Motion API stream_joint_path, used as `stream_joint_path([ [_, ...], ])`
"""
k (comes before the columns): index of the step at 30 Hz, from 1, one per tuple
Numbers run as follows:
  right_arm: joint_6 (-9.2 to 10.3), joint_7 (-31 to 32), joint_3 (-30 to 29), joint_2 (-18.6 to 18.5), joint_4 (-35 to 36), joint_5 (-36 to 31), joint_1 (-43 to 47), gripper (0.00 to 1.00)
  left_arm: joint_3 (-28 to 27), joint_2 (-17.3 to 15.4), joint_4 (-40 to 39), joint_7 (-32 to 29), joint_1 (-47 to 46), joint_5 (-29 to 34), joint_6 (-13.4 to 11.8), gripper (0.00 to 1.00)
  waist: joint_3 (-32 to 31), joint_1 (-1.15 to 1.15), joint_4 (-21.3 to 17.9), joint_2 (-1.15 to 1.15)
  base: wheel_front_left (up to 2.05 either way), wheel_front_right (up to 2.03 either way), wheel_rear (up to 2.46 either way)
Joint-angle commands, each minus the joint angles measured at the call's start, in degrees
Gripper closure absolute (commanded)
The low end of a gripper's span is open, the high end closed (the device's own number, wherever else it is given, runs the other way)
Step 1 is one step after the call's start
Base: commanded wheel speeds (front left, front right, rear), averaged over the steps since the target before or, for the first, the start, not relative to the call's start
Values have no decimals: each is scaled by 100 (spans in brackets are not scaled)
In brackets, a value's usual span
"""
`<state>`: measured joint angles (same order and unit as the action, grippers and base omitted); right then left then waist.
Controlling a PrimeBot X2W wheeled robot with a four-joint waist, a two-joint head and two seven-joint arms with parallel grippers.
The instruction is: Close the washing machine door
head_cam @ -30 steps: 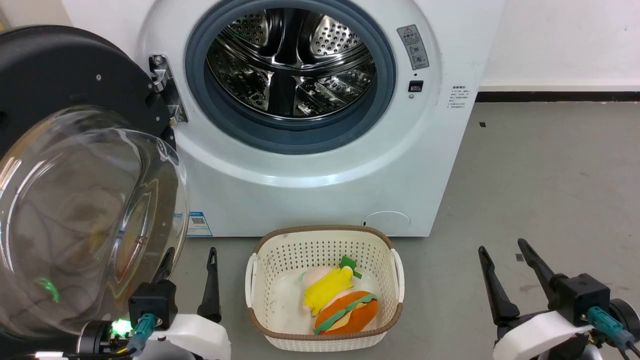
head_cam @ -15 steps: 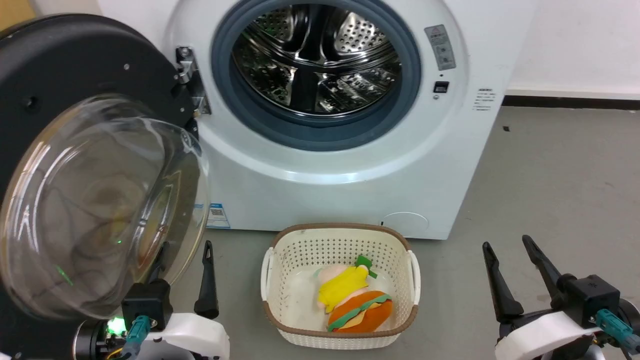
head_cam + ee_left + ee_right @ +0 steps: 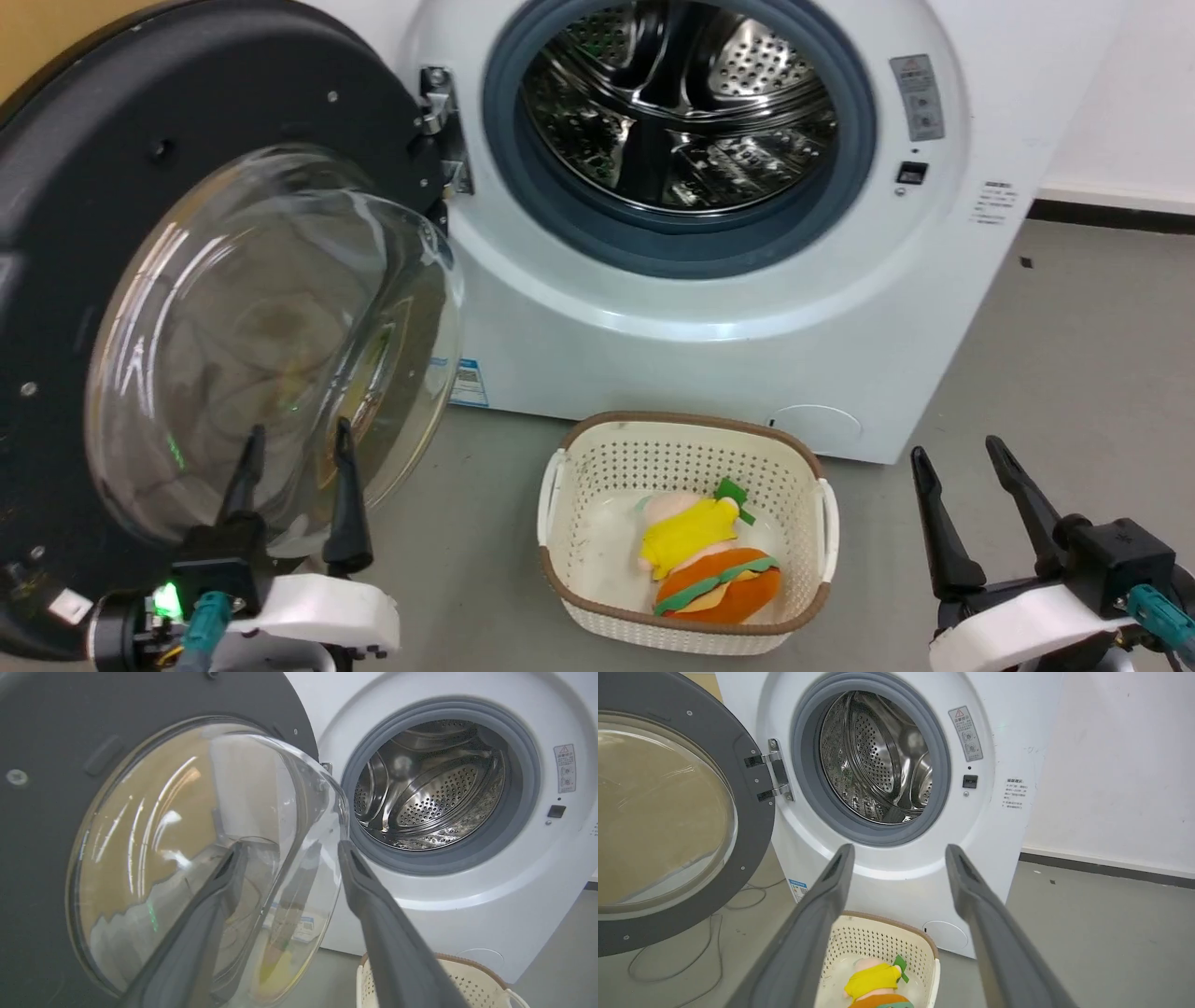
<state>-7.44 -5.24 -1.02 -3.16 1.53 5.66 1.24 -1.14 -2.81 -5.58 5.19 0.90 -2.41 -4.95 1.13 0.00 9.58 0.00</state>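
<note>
In the head view, the washing machine door [image 3: 84,280] is hanging wide open on the left, hinged at its right edge to the washing machine [image 3: 709,355]. The left gripper [image 3: 298,431], spread and empty, is pointing up at the glass bowl [image 3: 271,327] and sitting far nearer than the right gripper [image 3: 957,448], also spread, low beside the laundry basket [image 3: 560,485].

In the left wrist view, the fingers are straddling the bowl's right rim; I cannot tell whether they are touching it.

In the right wrist view, the door is lying well to the left, so closing it likely means the left arm pushing it rightward.
</note>
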Motion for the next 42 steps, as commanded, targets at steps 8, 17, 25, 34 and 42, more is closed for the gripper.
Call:
stream_joint_path([
  [8,-2,-130,-37,12,22,161,102,0,-381,-6,-515,131,-134,-246,10,100,13,0,269,0,0,0,0],
  [17,-2,-238,-76,14,-2,278,126,0,-1299,-6,-1002,239,-428,-696,247,100,61,0,510,0,0,0,0],
  [25,-3,-333,-140,16,-19,363,151,0,-2530,-6,-893,334,-981,-1329,754,100,155,0,752,0,0,0,0],
  [34,-3,-440,-176,18,11,361,76,0,-3180,-329,-66,442,-1669,-1871,959,100,349,0,1034,0,0,0,0],
  [42,-3,-535,-184,20,25,365,19,0,-3224,-1045,1202,200,-2186,-2924,1011,100,496,0,1260,0,0,0,0],
])
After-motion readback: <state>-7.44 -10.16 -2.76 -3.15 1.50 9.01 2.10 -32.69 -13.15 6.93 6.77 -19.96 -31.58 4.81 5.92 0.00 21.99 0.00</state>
